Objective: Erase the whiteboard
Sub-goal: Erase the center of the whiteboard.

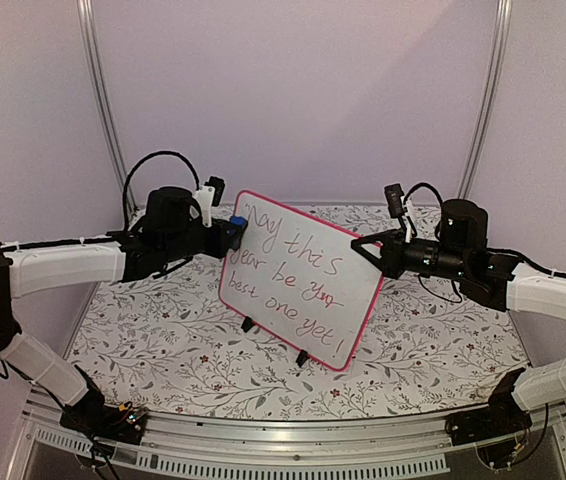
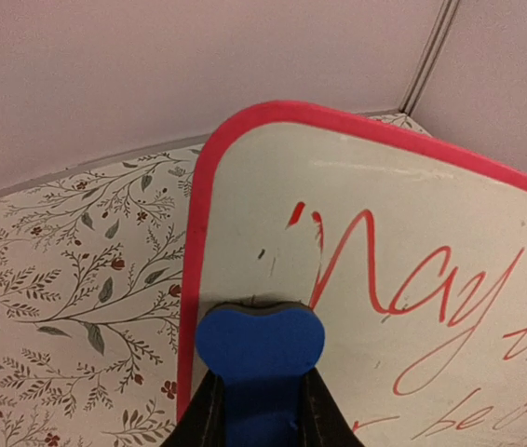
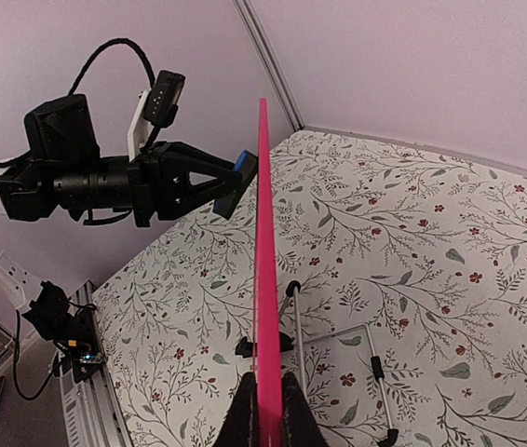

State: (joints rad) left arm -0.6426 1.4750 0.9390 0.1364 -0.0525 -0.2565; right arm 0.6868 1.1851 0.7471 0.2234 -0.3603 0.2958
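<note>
The board [image 1: 298, 280] stands on its two black feet in the middle of the flowery desk [image 1: 153, 340]. It has red writing on it. The left gripper [image 1: 229, 236] pinches a blue eraser [image 2: 259, 346] and holds it against the board's top left corner. The right gripper [image 1: 369, 250] pinches the board's right edge.

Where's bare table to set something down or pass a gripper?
Free: the table in front of the whiteboard, down to the near rail, and its left stretch under the left arm. Crowded: the board's top-left corner, where the left gripper holds the blue eraser; its right edge, clamped in the right gripper; its wire prop behind.
</note>
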